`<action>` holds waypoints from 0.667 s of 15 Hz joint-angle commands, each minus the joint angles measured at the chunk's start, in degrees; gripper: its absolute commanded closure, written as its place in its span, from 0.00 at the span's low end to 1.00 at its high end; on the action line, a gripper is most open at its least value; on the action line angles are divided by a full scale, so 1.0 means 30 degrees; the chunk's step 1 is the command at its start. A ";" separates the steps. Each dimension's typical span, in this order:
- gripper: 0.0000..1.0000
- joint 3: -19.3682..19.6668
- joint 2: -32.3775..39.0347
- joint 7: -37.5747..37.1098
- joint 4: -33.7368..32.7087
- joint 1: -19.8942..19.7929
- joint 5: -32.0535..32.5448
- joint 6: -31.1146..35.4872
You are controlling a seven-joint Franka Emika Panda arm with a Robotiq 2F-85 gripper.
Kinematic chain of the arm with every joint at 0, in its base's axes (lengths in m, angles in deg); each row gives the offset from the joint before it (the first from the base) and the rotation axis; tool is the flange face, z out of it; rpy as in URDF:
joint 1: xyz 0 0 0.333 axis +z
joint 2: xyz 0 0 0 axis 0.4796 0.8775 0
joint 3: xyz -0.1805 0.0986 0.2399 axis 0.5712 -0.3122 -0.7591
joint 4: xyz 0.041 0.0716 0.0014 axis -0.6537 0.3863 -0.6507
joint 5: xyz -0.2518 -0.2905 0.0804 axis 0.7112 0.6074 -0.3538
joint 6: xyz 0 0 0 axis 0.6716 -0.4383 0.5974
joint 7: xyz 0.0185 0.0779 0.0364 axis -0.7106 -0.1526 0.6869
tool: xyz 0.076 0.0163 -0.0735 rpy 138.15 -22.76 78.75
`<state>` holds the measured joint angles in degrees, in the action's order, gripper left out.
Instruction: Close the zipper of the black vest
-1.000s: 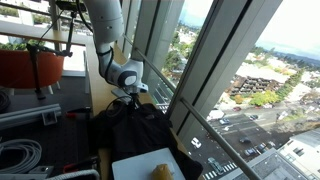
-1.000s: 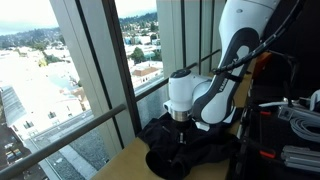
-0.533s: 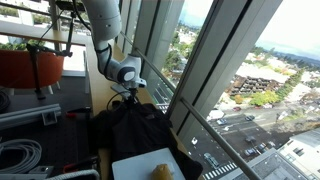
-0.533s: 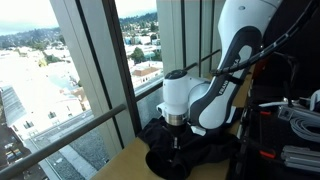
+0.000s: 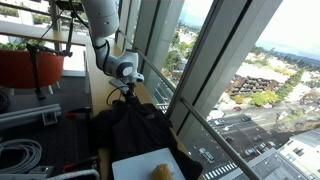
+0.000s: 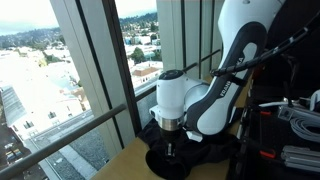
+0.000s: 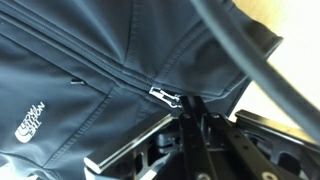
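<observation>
Wooden table running along the window glass
From my station I see the black vest lying rumpled straight on the light wood, and in an exterior view a white slab sits on the table, touching the vest's near edge

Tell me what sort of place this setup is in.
Probably a high-rise office or lab: tall glass window walls look down on city streets and rooftops far below, and coiled white cables lie near the black fabric vest.
</observation>
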<state>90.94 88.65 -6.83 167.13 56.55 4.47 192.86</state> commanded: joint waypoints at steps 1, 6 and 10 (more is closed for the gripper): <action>0.98 -0.0337 0.0151 -0.0886 -0.0667 0.0518 0.0473 -0.0547; 0.98 -0.0324 0.0299 -0.1107 -0.0904 0.1258 0.0679 -0.0510; 0.98 -0.0427 0.0141 -0.1069 -0.0823 0.1422 0.0879 -0.0526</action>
<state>90.54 88.97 -7.84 166.23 59.74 5.46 192.13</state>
